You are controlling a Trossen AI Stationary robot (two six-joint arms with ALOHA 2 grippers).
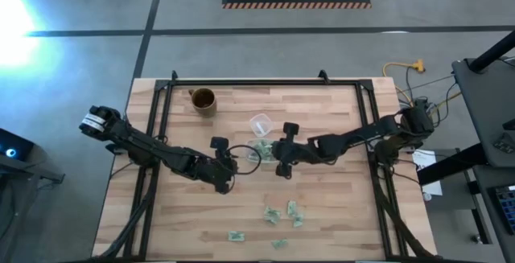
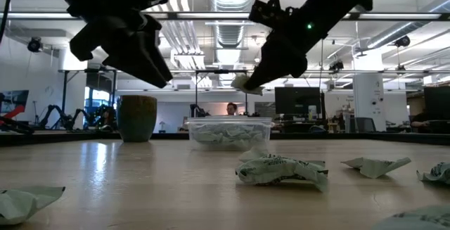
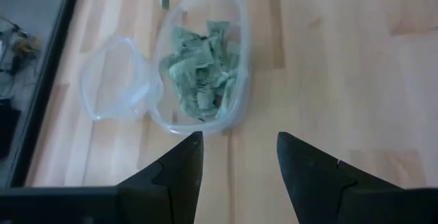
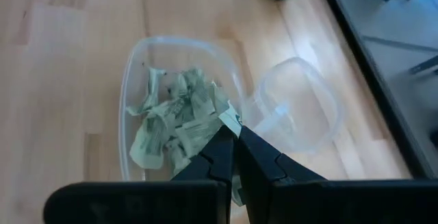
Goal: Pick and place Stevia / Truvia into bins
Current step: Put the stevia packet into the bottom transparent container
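The bin (image 4: 179,114), clear plastic, sits at mid-table and holds a heap of crumpled green-and-white packets (image 4: 179,127). The right gripper (image 4: 235,133) hangs directly over the bin, fingers pressed together on one packet (image 4: 230,118); only a pale corner of it shows past the fingertips, the rest is hidden. The left gripper (image 3: 238,157) hovers just beside the bin, on the side away from the lid, fingers apart and empty. The bin's clear lid hangs open from its rim. A mug (image 1: 203,100) stands well apart from the bin, toward the table's far edge. More loose packets (image 1: 283,212) lie scattered well apart from the bin, toward the near edge; in the low view some are cut off by the frame. Their print cannot be read.
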